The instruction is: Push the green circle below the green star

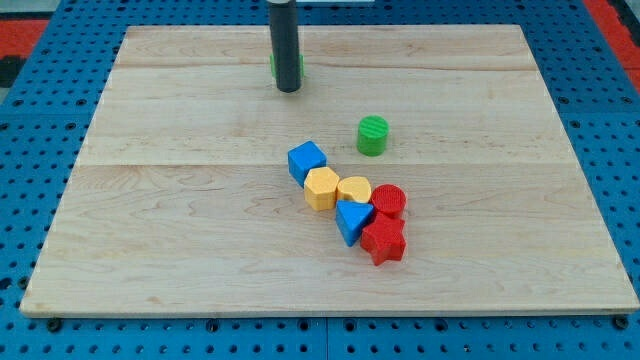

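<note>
The green circle [372, 135] is a short upright cylinder standing alone a little right of the board's middle. The green star [300, 68] is near the view's top, almost wholly hidden behind my dark rod; only green slivers show at the rod's sides. My tip [288, 90] rests on the board right at the green star, up and to the left of the green circle, well apart from it.
A cluster lies below the green circle: a blue cube [306, 161], a yellow hexagon [322, 188], a yellow rounded block [354, 190], a blue triangle [351, 220], a red cylinder [389, 201] and a red star [383, 241]. The wooden board [150, 220] sits on a blue pegboard.
</note>
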Available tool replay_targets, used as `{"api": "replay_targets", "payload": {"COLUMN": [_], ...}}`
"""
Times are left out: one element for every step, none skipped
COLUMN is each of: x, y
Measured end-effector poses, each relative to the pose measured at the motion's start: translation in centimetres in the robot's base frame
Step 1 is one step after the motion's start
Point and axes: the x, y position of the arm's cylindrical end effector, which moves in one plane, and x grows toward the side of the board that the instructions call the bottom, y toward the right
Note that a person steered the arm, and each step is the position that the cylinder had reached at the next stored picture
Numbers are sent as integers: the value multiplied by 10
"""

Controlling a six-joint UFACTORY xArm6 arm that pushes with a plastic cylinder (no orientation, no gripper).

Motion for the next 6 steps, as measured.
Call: {"api": "replay_targets", "payload": {"x": [-35, -70, -23, 37, 93, 78], "y": [-6, 17, 65, 154, 149, 60]}}
